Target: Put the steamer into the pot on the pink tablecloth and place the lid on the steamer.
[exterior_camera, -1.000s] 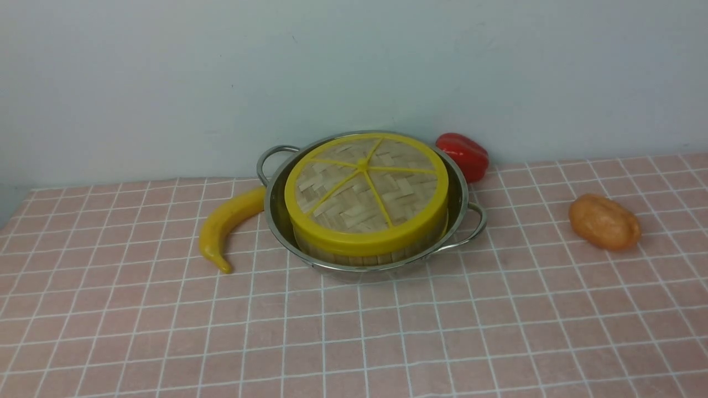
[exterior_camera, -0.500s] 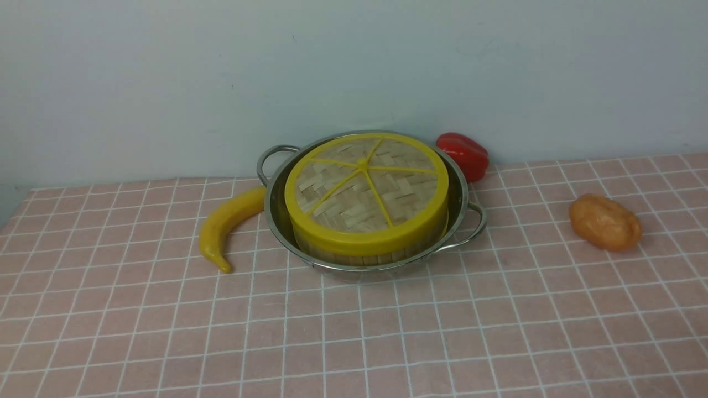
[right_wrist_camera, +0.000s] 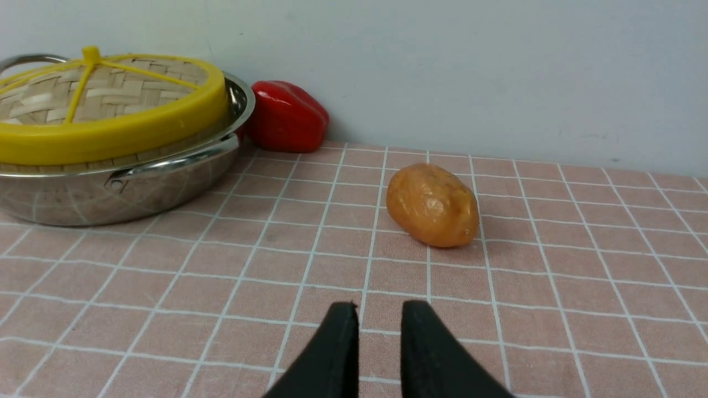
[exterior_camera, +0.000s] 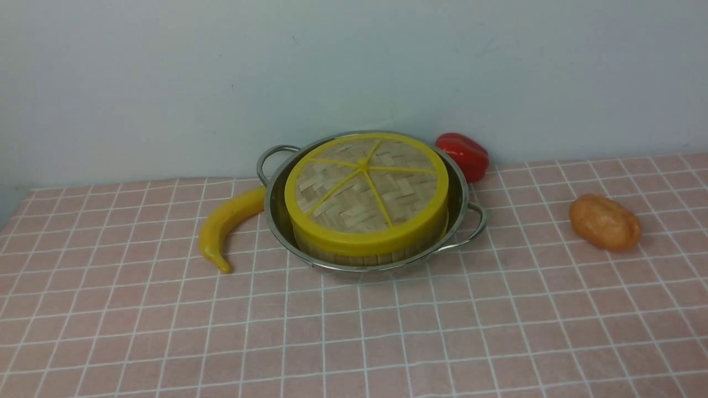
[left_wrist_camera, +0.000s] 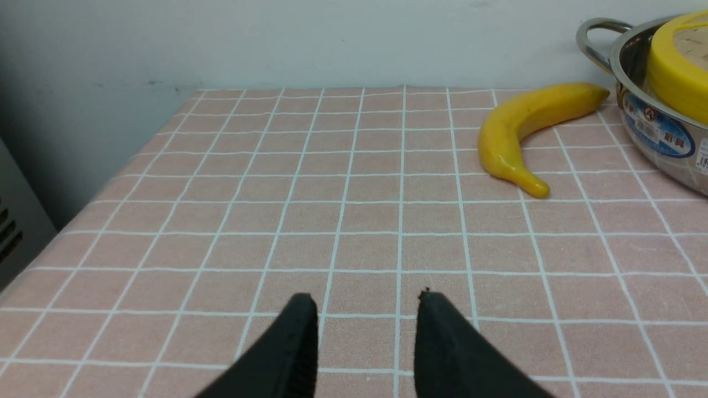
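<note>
Comparing the front view with a second ago, nothing on the table has shifted: the pot point(exterior_camera: 365, 260) sits on the pink tablecloth point(exterior_camera: 354, 331) at the far middle, the steamer point(exterior_camera: 368, 255) stands inside it, and the lid point(exterior_camera: 366, 190) lies flat on top of the steamer, covering it. A banana point(exterior_camera: 224, 224) lies just left of the pot, its far tip close beside the pot's wall. A red pepper point(exterior_camera: 463, 155) rests just behind the pot on the right, and a potato point(exterior_camera: 604, 221) lies well apart on the right. Neither arm shows in the front view. The left gripper point(left_wrist_camera: 368, 301) hangs over bare cloth at the near left with its fingers spread and empty. The right gripper point(right_wrist_camera: 379, 309) hangs over the cloth nearer than the potato, its fingers slightly parted, holding nothing.
</note>
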Tool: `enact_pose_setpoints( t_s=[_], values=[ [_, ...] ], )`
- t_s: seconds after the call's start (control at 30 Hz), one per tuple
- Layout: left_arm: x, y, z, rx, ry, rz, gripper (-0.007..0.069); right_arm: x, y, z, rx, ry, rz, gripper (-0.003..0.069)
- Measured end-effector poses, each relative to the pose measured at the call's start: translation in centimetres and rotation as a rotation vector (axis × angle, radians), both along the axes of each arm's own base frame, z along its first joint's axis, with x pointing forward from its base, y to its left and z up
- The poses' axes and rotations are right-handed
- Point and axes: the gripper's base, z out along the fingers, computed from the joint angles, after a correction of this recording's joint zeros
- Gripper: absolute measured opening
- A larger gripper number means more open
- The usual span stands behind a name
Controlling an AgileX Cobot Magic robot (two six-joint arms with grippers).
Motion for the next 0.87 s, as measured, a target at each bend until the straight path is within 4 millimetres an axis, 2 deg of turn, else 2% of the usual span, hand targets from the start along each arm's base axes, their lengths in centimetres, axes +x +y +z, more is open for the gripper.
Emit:
enact_pose_setpoints(
  t_s=[0.87],
  values=[
    [0.0, 0.0, 0.0, 0.0, 0.0, 0.0, 0.0243, 0.0, 0.0, 0.0, 0.003, 0.0, 0.0, 0.0216]
  ],
)
